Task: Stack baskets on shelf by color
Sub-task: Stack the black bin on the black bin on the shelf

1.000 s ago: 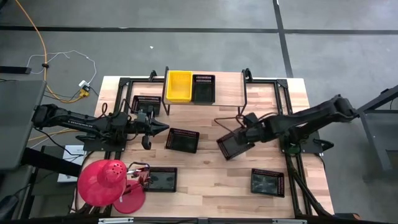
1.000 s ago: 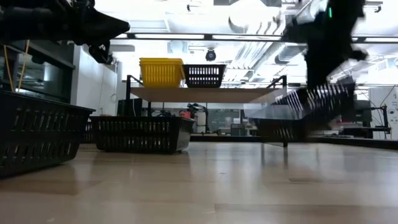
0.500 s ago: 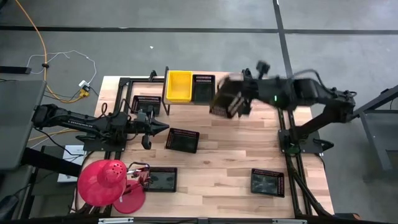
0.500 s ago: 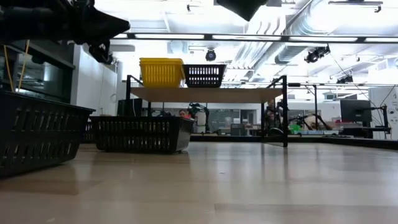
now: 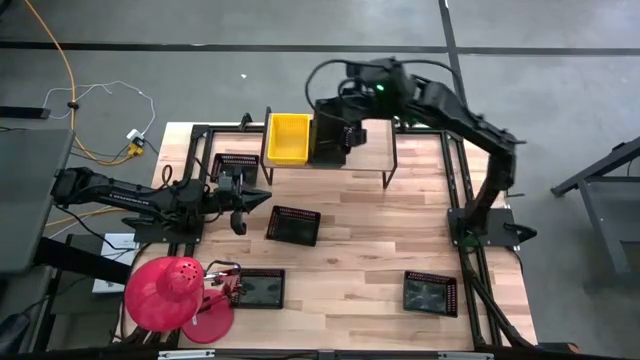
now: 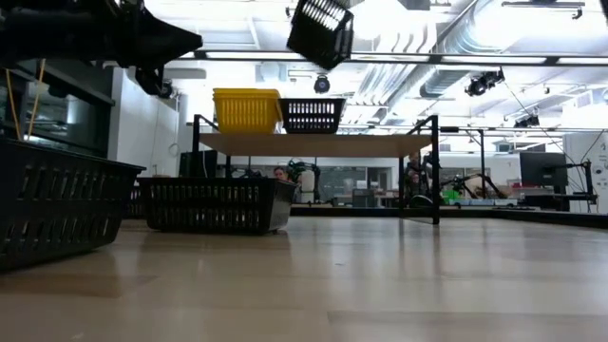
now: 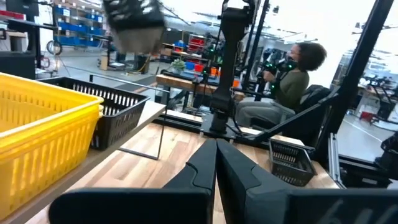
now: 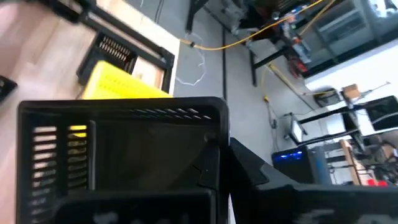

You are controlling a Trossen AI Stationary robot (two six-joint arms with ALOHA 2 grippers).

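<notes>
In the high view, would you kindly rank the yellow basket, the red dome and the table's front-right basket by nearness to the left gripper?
From the left gripper:
1. Yellow basket, on the shelf, behind it.
2. Red dome, front-left corner.
3. Front-right basket, across the table.

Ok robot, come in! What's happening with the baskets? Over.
Right end effector shut on a black basket, tilted, high above the shelf. Left end effector shut, empty, waiting over the table. Yellow basket and another black one on shelf.

Grey floor [image 5: 560,60], orange cable [image 5: 60,60], seated person [image 7: 292,81].
</notes>
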